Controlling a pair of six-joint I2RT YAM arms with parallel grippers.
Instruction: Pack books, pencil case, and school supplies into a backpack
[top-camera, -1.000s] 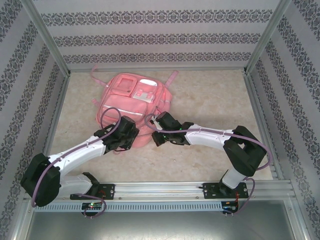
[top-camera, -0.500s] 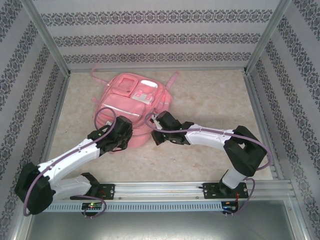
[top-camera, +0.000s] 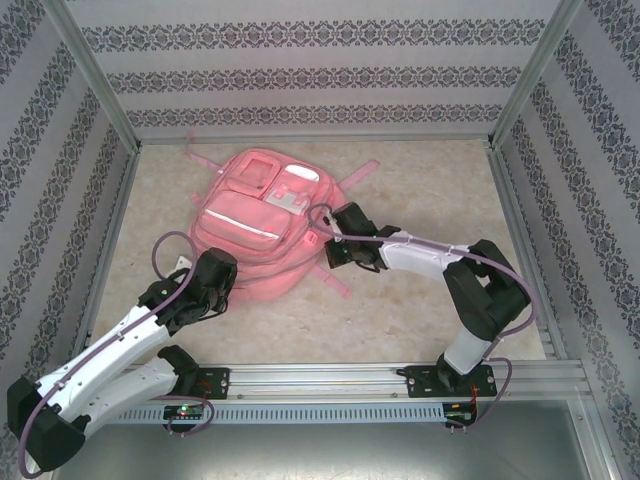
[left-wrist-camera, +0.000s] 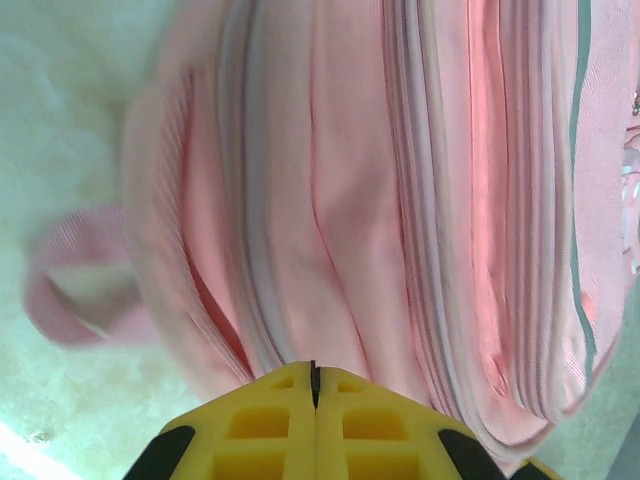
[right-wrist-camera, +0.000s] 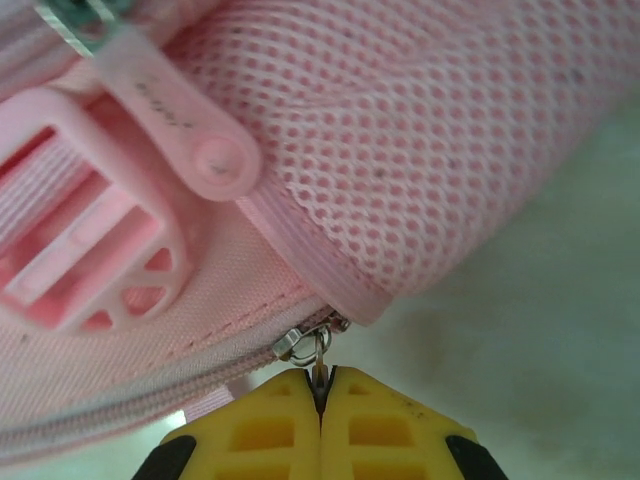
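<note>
From above, the backpack (top-camera: 262, 232) lies flat near the middle of the surface (top-camera: 420, 190), front pockets up and straps splayed at its far corners. The left end effector (top-camera: 222, 270) sits at the bag's near left edge, and the right end effector (top-camera: 333, 238) is against its right side. Fingers are too small here to read.

In the left wrist view, the left end effector (left-wrist-camera: 313, 372) has its yellow fingers pinched almost shut on the bag's ribbed side. A strap loop (left-wrist-camera: 60, 290) curls on the left. The picture is soft, so I cannot tell whether the zip lines across the fabric are open or shut.

In the right wrist view, the right end effector (right-wrist-camera: 322, 385) is pinched closed on a small metal zip pull (right-wrist-camera: 319, 348) at the end of a zip, beside the mesh pocket (right-wrist-camera: 440, 130) and below a pink buckle (right-wrist-camera: 90, 240).

My judgement is that the job is at a zipping step. The bag's inside is hidden in every view, so what has been packed cannot be checked. Whether the zip is being drawn open or closed is also unclear.
</note>
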